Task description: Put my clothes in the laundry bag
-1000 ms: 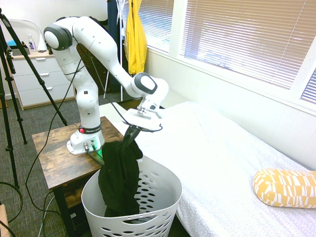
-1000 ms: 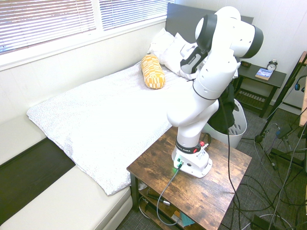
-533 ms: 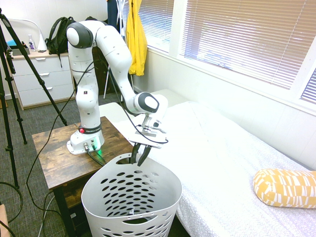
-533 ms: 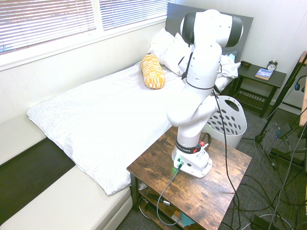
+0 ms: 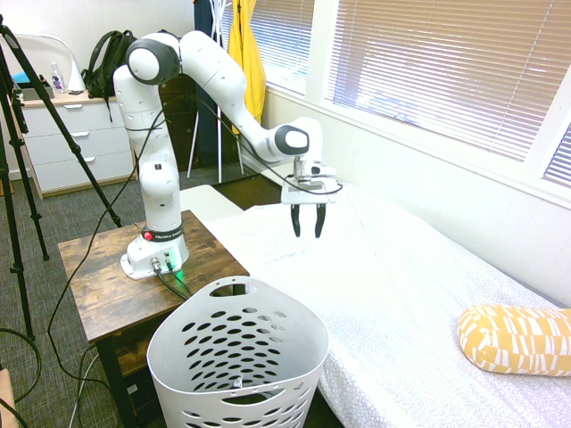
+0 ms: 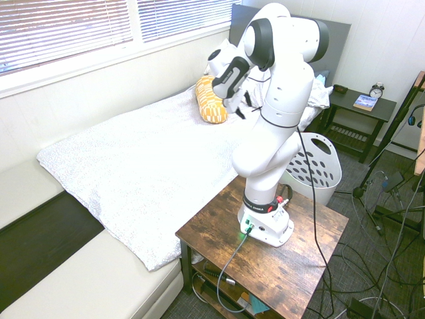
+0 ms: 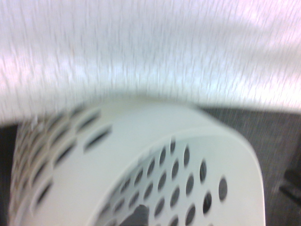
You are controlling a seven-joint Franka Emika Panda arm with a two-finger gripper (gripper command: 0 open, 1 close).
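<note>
Jaws parted and empty, gripper (image 5: 307, 226) above the bed (image 5: 419, 294), apart from the basket (image 5: 237, 355); dark fabric (image 7: 136, 217) shows inside it.

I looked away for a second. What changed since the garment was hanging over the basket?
The hand let go of the black garment, which dropped into the laundry basket; a dark patch shows low inside it in the wrist view. The arm then swung away over the bed, with the hand open and empty. The basket, bed and yellow pillow stayed put.
</note>
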